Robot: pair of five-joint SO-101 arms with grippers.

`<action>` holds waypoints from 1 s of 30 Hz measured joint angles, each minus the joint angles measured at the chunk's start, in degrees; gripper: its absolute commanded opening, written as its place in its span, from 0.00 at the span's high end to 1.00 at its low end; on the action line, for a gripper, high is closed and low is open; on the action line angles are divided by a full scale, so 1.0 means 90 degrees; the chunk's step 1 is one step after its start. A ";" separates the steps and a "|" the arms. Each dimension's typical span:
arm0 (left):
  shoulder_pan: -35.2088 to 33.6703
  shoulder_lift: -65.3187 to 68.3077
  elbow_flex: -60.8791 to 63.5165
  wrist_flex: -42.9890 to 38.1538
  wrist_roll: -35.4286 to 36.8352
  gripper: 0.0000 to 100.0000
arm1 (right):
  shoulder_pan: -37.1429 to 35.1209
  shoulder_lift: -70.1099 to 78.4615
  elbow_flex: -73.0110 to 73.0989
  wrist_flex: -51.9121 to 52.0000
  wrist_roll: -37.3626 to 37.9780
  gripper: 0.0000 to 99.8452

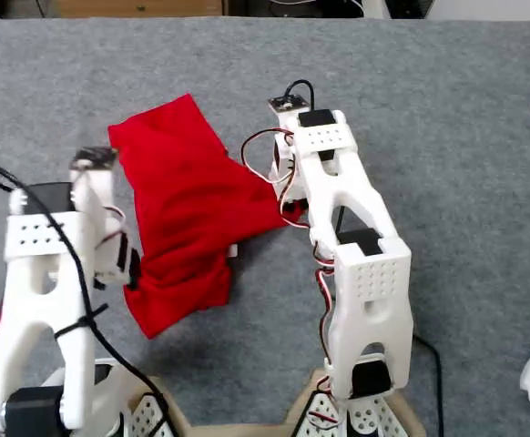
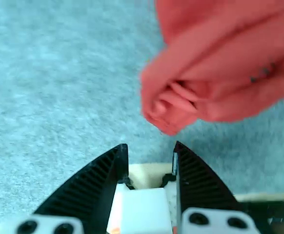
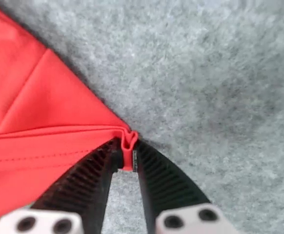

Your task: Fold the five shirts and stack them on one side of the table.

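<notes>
Fingers of right gripper clamped on red shirt edge; left gripper fingers moderately parted, empty; one shirt counted.

table cover: grey felt, spread flat
far edge: light wooden furniture front
near edge: tan wooden board

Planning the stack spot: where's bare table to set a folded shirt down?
Free: grey felt table right of the right arm, and the far strip beyond the crumpled red fabric shirt. Crowded: between the arms, where right gripper pinches the shirt's edge.
</notes>
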 measured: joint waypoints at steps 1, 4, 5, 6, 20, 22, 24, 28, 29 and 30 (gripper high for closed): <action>0.0176 0.0000 0.0107 -0.0010 0.0000 0.84 | 0.0000 0.0000 0.0000 0.0000 0.0000 0.99; 0.0615 0.0000 0.0400 -0.0078 -0.0010 0.84 | 0.0000 0.0000 0.0000 0.0000 0.0000 0.99; 0.0703 0.0000 0.0508 -0.0205 -0.0020 0.84 | 0.0000 0.0000 0.0000 0.0000 0.0000 0.99; 0.0772 0.0000 0.0645 -0.0381 -0.0020 0.84 | 0.0000 0.0000 0.0000 0.0000 0.0000 0.99; 0.0860 -0.0010 0.1836 -0.1270 -0.0654 0.84 | 0.0029 0.0000 0.0000 -0.0010 0.0010 0.99; 0.0860 -0.0010 0.1973 -0.1397 -0.0654 0.84 | 0.0029 0.0000 0.0000 -0.0010 0.0010 0.99; 0.0860 -0.0010 0.2168 -0.1573 -0.0654 0.80 | 0.0029 0.0000 0.0000 -0.0010 0.0010 0.99; 0.0860 -0.0010 0.2628 -0.2022 -0.0625 0.77 | 0.0029 0.0000 0.0000 -0.0010 0.0010 0.99; 0.0860 -0.0010 0.2706 -0.2129 -0.0498 0.76 | 0.0029 0.0000 0.0000 -0.0010 0.0010 0.99; 0.0860 -0.0010 0.2764 -0.2247 -0.0361 0.76 | 0.0029 0.0000 0.0000 -0.0010 0.0010 0.99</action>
